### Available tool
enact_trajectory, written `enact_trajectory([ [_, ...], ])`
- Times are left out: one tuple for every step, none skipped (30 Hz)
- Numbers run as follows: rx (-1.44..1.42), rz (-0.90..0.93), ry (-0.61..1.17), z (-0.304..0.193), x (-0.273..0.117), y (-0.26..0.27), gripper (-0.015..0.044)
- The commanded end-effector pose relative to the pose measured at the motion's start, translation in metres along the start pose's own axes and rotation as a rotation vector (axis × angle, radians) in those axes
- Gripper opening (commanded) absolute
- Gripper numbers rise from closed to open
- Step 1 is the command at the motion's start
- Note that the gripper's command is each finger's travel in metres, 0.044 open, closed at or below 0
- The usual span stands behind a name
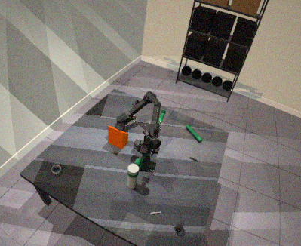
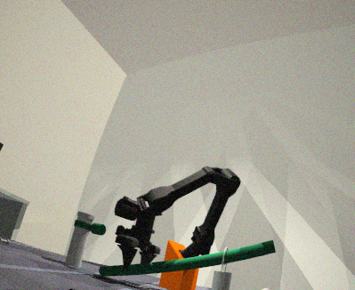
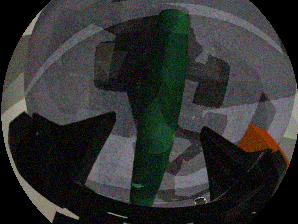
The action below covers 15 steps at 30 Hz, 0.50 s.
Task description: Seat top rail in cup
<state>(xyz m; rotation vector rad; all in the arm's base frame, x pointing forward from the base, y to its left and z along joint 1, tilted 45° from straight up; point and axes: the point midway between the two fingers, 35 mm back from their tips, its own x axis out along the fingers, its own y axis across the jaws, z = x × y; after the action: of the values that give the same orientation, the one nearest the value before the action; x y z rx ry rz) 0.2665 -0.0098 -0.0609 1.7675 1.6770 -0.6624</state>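
Exterior view. The black arm (image 2: 226,182) (image 1: 151,96) arches above the green rail (image 2: 171,266) (image 1: 161,117) (image 3: 173,75), its gripper (image 2: 135,264) (image 1: 144,163) (image 3: 160,124) pointing down, fingers spread and holding nothing; contact with the rail cannot be determined. The rail slopes, lower end at left, higher end at right, passing through a thin loop above a short grey post (image 2: 221,280). An orange block (image 2: 173,267) (image 1: 118,137) (image 3: 257,140) stands near the arm's lower part. At left, a green cup (image 2: 99,229) projects from the band near the top of the big post (image 2: 76,246) (image 1: 132,182), apart from the rail's lower end
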Motion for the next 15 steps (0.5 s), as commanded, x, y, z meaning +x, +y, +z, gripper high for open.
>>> enact_trajectory([
  [0.009, -0.001, 0.008, -0.001, 0.008, -0.002, 0.044],
  [0.009, -0.001, 0.008, -0.001, 0.01, -0.002, 0.044],
  [0.009, -0.001, 0.009, -0.001, 0.011, -0.002, 0.044],
  [0.009, -0.001, 0.009, -0.002, 0.013, -0.002, 0.044],
  [0.009, -0.001, 0.009, -0.002, 0.014, -0.002, 0.044],
  [0.009, -0.001, 0.01, -0.002, 0.016, -0.003, 0.044],
  [0.009, -0.001, 0.01, -0.002, 0.018, -0.003, 0.044],
  [0.009, -0.001, 0.01, -0.002, 0.019, -0.003, 0.044],
  [0.009, -0.001, 0.01, -0.002, 0.02, -0.003, 0.044],
  [0.009, -0.001, 0.01, -0.002, 0.02, -0.003, 0.044],
  [0.009, -0.001, 0.01, -0.002, 0.02, -0.003, 0.0414],
  [0.009, -0.001, 0.01, -0.002, 0.02, -0.003, 0.0387],
  [0.009, -0.001, 0.01, -0.002, 0.02, -0.003, 0.0361],
  [0.009, -0.001, 0.01, -0.002, 0.02, -0.003, 0.0335],
  [0.009, -0.001, 0.01, -0.002, 0.02, -0.003, 0.0309],
])
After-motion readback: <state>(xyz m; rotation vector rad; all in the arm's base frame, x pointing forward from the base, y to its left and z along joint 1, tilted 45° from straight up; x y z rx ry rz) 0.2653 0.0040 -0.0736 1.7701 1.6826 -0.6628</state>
